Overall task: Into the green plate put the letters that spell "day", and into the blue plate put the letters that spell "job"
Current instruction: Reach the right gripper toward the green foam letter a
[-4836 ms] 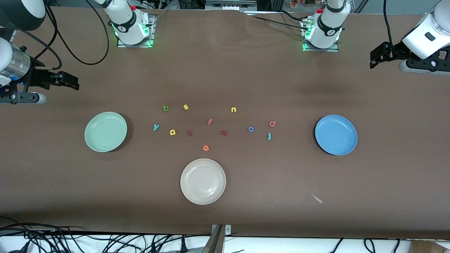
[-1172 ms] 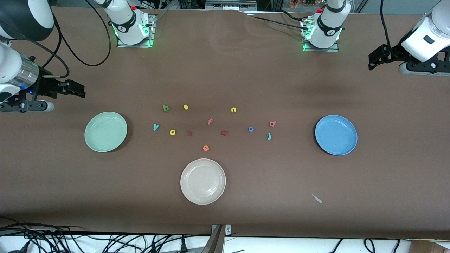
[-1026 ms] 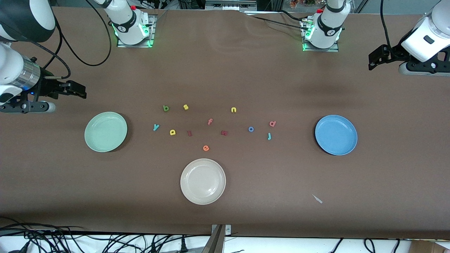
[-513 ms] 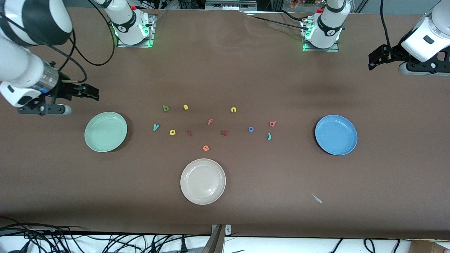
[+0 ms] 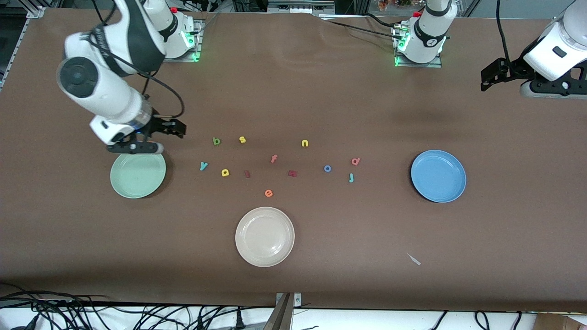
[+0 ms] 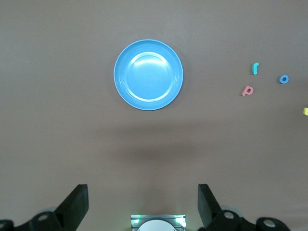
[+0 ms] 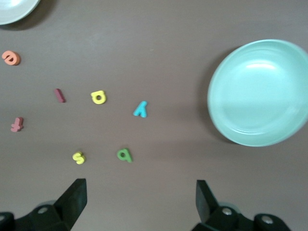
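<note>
Letters (image 5: 224, 172) among stray "s" (image 5: 242, 140), "n" (image 5: 305, 143)

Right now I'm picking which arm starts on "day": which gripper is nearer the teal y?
Right. The right gripper hangs open by the green plate, close to the teal y. The left gripper waits open at the left arm's end of the table.

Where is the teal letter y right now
In the front view the teal y lies flat on the table, between the green plate and the yellow a, toward the right arm's end, and nearer to the front camera than the dark green letter.
</note>
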Controlling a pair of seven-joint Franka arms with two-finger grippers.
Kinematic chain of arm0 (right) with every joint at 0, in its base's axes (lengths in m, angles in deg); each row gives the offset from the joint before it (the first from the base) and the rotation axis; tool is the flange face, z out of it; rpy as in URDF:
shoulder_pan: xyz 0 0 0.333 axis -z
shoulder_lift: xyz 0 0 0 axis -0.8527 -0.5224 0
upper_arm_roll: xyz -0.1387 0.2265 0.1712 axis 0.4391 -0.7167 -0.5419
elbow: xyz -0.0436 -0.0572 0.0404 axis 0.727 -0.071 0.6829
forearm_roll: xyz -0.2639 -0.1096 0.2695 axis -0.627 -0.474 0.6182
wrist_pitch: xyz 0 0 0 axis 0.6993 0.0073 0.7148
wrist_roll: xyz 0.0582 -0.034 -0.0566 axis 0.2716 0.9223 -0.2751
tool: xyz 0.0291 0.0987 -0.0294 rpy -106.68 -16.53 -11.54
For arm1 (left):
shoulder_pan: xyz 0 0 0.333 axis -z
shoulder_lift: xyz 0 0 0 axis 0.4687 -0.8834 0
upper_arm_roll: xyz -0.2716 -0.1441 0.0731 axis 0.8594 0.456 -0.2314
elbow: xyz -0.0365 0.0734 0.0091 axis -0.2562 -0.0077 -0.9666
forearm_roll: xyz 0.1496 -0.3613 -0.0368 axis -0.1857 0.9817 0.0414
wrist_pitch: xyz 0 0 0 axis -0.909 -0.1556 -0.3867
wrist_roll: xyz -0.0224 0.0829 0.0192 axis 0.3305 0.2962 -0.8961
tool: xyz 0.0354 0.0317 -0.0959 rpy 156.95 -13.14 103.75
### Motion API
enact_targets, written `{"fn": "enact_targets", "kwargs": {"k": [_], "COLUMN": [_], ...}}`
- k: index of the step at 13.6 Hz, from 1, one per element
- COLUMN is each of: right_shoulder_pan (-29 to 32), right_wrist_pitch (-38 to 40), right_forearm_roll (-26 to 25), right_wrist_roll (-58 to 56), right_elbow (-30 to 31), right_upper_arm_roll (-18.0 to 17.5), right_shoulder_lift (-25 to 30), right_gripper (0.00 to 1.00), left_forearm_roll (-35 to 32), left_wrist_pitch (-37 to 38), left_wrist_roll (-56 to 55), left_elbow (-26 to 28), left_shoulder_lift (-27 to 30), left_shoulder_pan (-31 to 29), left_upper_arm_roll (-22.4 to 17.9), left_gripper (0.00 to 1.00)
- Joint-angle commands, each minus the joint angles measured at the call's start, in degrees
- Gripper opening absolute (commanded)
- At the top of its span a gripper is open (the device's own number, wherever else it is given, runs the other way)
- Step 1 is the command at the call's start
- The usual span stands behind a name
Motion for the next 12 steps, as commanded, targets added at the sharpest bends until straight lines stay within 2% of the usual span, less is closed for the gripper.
{"fn": "enact_targets", "kwargs": {"k": [1, 4, 8, 12], "right_shoulder_pan": [-0.07, -0.69, -4.98, -5.26], "right_wrist_pitch": [-8.21, -19.63, -22.12, -23.18], "right_forearm_roll": [-0.01, -0.18, -0.53, -4.31], "right_wrist_roll": [1.30, 1.13, 0.68, 0.69], "right_elbow": [5.80, 13.01, 12.59, 12.59], "right_upper_arm_roll": [-1.85, -2.30, -2.30, -2.21], "right_shoulder_lift": [-1.75, -2.80, -8.69, -11.94], "right_gripper": [1.00, 1.00, 1.00, 1.00], "left_forearm_roll": [2.14, 2.14, 2.23, 2.14], "left_wrist_pitch": [1.44, 1.44, 1.26, 1.35], "left_wrist_roll": [-0.43, -0.43, 0.18, 0.27], "left_elbow": [-0.84, -1.37, -3.21, -5.50], "left_shoulder_lift": [0.02, -0.33, -0.94, -2.44], "left_shoulder_pan": [-0.65, -0.66, -0.31, 0.31], "left_upper_arm_roll": [0.03, 0.03, -0.06, 0.03], "left_gripper": [1.00, 1.00, 1.00, 1.00]}}
